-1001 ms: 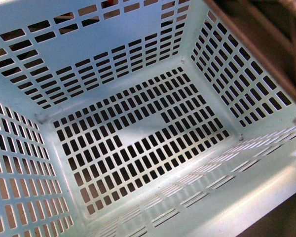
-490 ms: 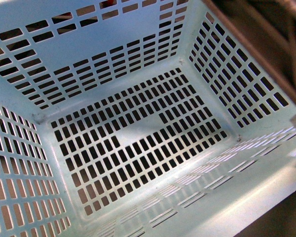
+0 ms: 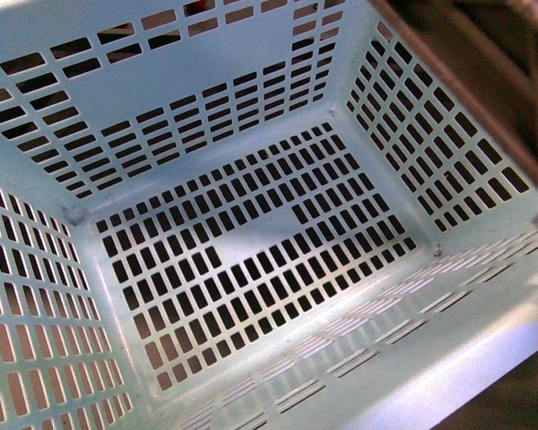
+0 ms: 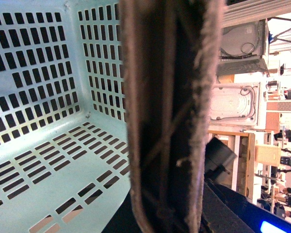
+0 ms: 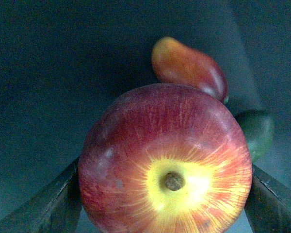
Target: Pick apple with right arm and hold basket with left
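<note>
Right claw (image 5: 165, 206) gripping apple (image 5: 165, 155), smaller fruit (image 5: 189, 65) just behind, left claw (image 3: 484, 81) at 2 o'clock on basket (image 3: 179, 76) wall, grip unclear

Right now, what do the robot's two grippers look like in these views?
The left gripper shows as a broad grey-brown plastic bar with crossing lattice ribs, a dark recessed middle and rough, fuzzy-looking edges. The right gripper has two ribbed dark grey fingers tapering like wedges. No cables or markings are visible.
</note>
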Robot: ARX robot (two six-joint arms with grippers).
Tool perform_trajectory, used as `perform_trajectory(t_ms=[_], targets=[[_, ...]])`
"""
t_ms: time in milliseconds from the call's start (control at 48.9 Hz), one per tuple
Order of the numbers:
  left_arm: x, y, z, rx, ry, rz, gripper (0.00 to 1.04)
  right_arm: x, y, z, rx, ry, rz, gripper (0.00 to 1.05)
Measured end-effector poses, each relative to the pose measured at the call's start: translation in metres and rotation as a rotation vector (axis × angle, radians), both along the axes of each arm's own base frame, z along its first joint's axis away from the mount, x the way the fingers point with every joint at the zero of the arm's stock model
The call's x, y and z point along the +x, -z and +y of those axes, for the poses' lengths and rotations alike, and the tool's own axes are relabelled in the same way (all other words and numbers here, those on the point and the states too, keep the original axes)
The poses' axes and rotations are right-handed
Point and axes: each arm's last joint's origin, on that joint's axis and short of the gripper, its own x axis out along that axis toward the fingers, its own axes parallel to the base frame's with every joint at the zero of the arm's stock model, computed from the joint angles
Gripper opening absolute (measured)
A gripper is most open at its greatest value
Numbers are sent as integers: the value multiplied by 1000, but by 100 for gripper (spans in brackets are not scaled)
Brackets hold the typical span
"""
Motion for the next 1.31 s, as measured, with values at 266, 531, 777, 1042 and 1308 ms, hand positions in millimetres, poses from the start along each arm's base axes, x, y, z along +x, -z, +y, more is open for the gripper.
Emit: perform_trajectory(t_ms=[266,531,777,1042,1308], targets=[[0,0,0,1,0,0,7,-25,-123,38,-15,-75,-337,80],[0,0,0,0,0,0,7,-42,-175,100,48,-169,-526,80],[0,0,0,0,0,0,7,-41,-158,161,152,-321,-468,80],[0,0,0,1,0,0,7,-37,-136,192,171,-363,-370,80],[0,0,0,1,0,0,7,-44,-145,189,151,-294,-415,96]])
